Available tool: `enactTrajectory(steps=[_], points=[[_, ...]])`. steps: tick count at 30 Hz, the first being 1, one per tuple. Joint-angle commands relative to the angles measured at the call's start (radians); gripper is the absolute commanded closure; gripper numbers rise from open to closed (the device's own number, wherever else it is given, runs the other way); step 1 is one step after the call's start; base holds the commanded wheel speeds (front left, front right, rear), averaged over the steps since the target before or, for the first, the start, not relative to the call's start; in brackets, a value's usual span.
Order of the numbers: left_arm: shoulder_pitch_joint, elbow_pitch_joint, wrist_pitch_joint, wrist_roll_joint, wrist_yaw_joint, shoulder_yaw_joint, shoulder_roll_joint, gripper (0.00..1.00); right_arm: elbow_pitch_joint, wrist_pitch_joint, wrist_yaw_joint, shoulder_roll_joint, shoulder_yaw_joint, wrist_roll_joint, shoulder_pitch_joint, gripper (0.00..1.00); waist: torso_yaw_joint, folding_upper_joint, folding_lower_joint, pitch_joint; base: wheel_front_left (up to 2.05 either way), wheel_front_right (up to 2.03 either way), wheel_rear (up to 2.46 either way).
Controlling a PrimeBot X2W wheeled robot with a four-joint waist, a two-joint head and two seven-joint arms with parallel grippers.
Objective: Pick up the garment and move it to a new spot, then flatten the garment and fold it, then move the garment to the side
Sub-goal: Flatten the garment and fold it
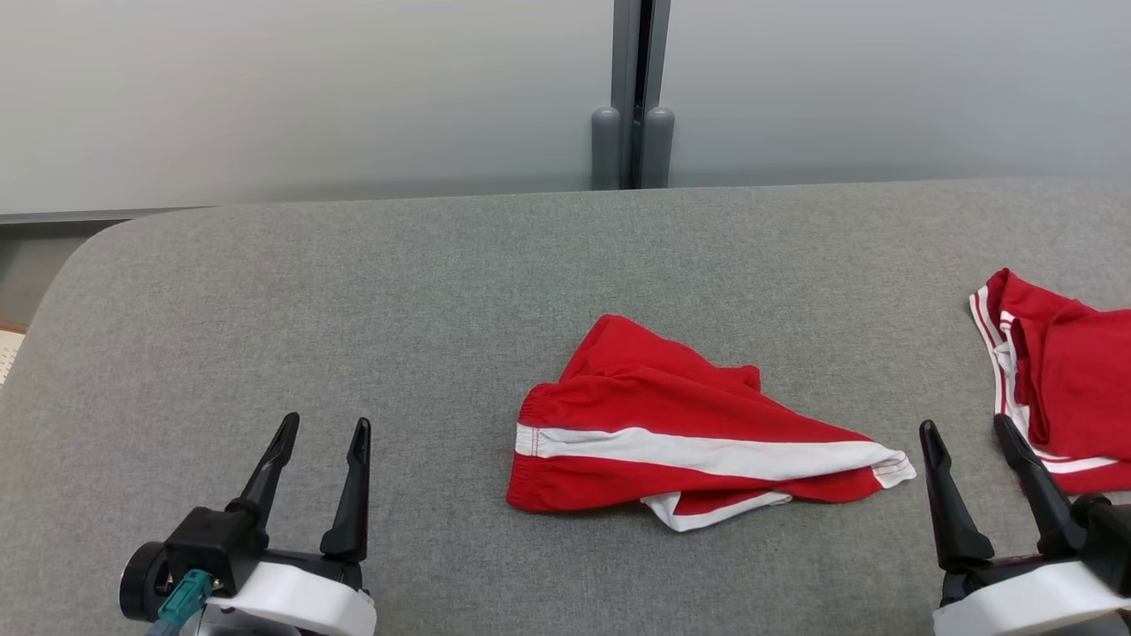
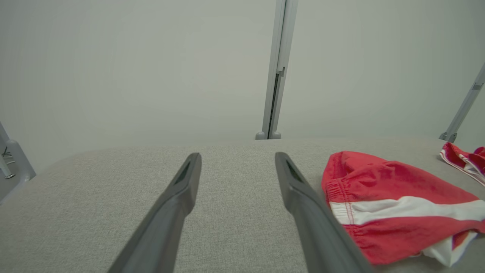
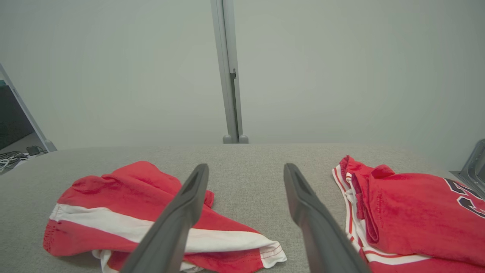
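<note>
Two red pieces lie on our grey worktop (image 1: pixel 353 291): shorts (image 1: pixel 698 433) centre-front, jersey (image 1: pixel 1074 380) at the right edge, its dark print (image 3: pixel 464 195) we cannot read. Our left gripper (image 1: pixel 325 424) and right gripper (image 1: pixel 965 426) gape empty.

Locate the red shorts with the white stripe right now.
In the head view, the red shorts lie crumpled on the grey surface just right of centre, between the left gripper and the right gripper; a second red garment lies farther right.

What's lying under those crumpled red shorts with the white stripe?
The grey fabric-covered table lies under the red shorts. A white-and-red fold pokes out beneath their near edge; anything else below is covered.
</note>
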Motion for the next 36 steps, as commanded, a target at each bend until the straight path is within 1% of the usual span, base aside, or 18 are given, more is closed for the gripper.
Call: enactTrajectory(steps=[1, 7, 11, 14, 17, 19, 21, 28, 30, 34, 35, 36], points=[[0.008, -0.002, 0.003, 0.002, 0.001, 0.000, 0.005, 0.00, -0.006, 0.002, 0.000, -0.001, -0.004, 0.003, 0.008, 0.00, 0.001, 0.0000, 0.0000, 0.000, 0.00, 0.00, 0.00], [0.002, -0.006, 0.004, -0.005, -0.004, -0.012, 0.003, 0.00, -0.006, 0.004, 0.000, 0.002, -0.002, 0.011, 0.005, 0.00, 0.001, 0.0000, 0.0000, 0.003, 0.00, 0.00, 0.00], [-0.026, -0.009, 0.019, 0.002, -0.018, -0.042, 0.001, 0.00, 0.000, -0.001, 0.000, 0.000, 0.000, 0.017, -0.003, 0.00, -0.001, 0.0000, 0.0000, 0.009, 0.00, 0.00, 0.00], [-0.061, -0.003, 0.053, -0.005, -0.041, -0.088, -0.015, 0.00, 0.005, -0.004, 0.000, 0.000, 0.004, 0.021, -0.013, 0.00, -0.004, 0.0000, 0.0000, 0.024, 0.00, 0.00, 0.00], [-0.107, 0.020, 0.113, -0.034, -0.070, -0.163, -0.032, 0.00, 0.008, -0.003, 0.000, -0.002, 0.016, 0.014, -0.024, 0.00, -0.014, 0.0000, 0.0000, 0.043, 0.00, 0.00, 0.00], [-0.139, 0.044, 0.158, -0.060, -0.083, -0.210, -0.039, 0.00, 0.009, -0.007, 0.000, 0.000, 0.025, 0.010, -0.035, 0.00, -0.025, 0.0000, 0.0000, 0.057, 0.00, 0.00, 0.00], [-0.165, 0.073, 0.191, -0.078, -0.086, -0.241, -0.042, 0.00, 0.013, -0.011, 0.000, 0.000, 0.033, 0.010, -0.043, 0.00, -0.040, 0.0000, 0.0000, 0.070, 0.00, 0.00, 0.00], [-0.204, 0.191, 0.254, -0.157, -0.093, -0.254, -0.038, 0.00, 0.035, -0.028, 0.000, 0.008, 0.035, 0.017, -0.055, 0.00, -0.073, 0.0000, 0.0000, 0.105, 0.00, 0.00, 0.00], [-0.215, 0.211, 0.251, -0.164, -0.092, -0.259, -0.029, 0.00, 0.041, -0.031, 0.000, 0.011, 0.040, 0.019, -0.060, 0.00, -0.079, 0.0000, 0.0000, 0.113, 0.00, 0.00, 0.00], [-0.224, 0.226, 0.235, -0.202, -0.093, -0.265, -0.033, 0.00, 0.047, -0.037, 0.000, 0.013, 0.043, 0.021, -0.068, 0.00, -0.084, 0.0000, 0.0000, 0.122, 0.00, 0.00, 0.00], [-0.226, 0.228, 0.231, -0.213, -0.094, -0.270, -0.033, 0.02, 0.050, -0.039, 0.000, 0.014, 0.044, 0.022, -0.069, 0.00, -0.085, 0.0000, 0.0000, 0.124, 0.00, 0.00, 0.00], [-0.231, 0.228, 0.221, -0.222, -0.094, -0.274, -0.030, 0.51, 0.053, -0.040, 0.000, 0.014, 0.044, 0.024, -0.070, 0.00, -0.086, 0.0000, 0.0000, 0.125, 0.00, 0.00, 0.00]])
